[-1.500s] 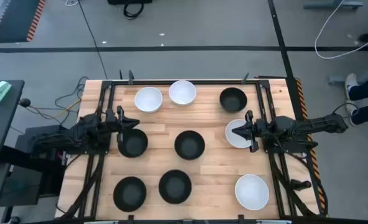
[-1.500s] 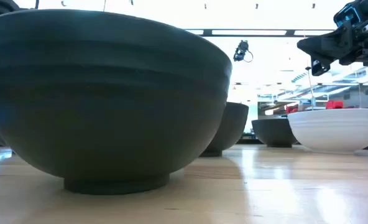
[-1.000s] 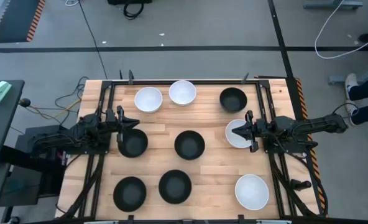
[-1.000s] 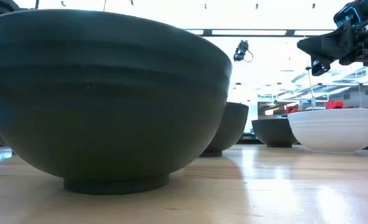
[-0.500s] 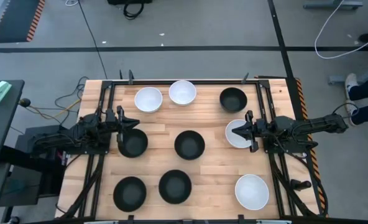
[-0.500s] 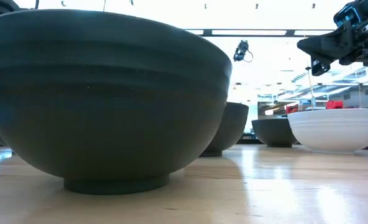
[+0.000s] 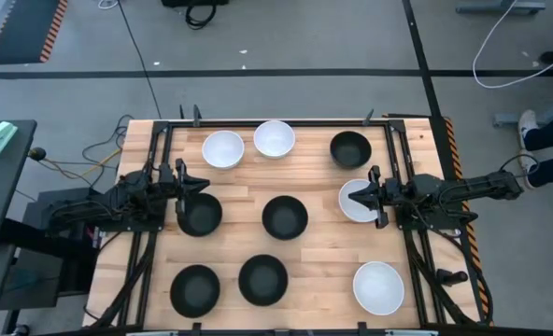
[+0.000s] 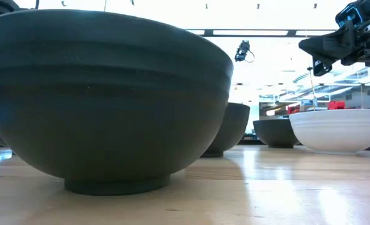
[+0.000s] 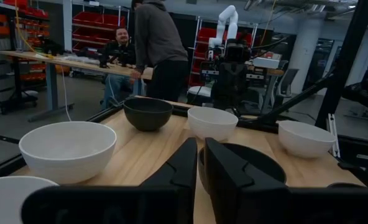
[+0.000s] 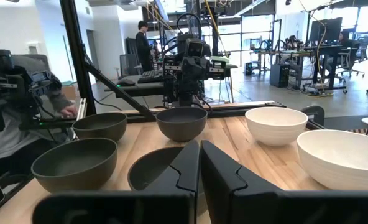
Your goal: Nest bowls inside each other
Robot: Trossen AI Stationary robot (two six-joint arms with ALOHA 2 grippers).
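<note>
Nothing nested yet: nine bowls visible, all sitting apart on the table (image 7: 323, 229). Left gripper (image 7: 194, 188) hangs over the near rim of the left-side black bowl (image 7: 200, 215), jaws slightly open. Right gripper (image 7: 360, 198) sits over the right-side white bowl (image 7: 354, 203), jaws pressed together. Each arm is already nearest its own bowl; jaws need to spread before straddling a rim.
</note>
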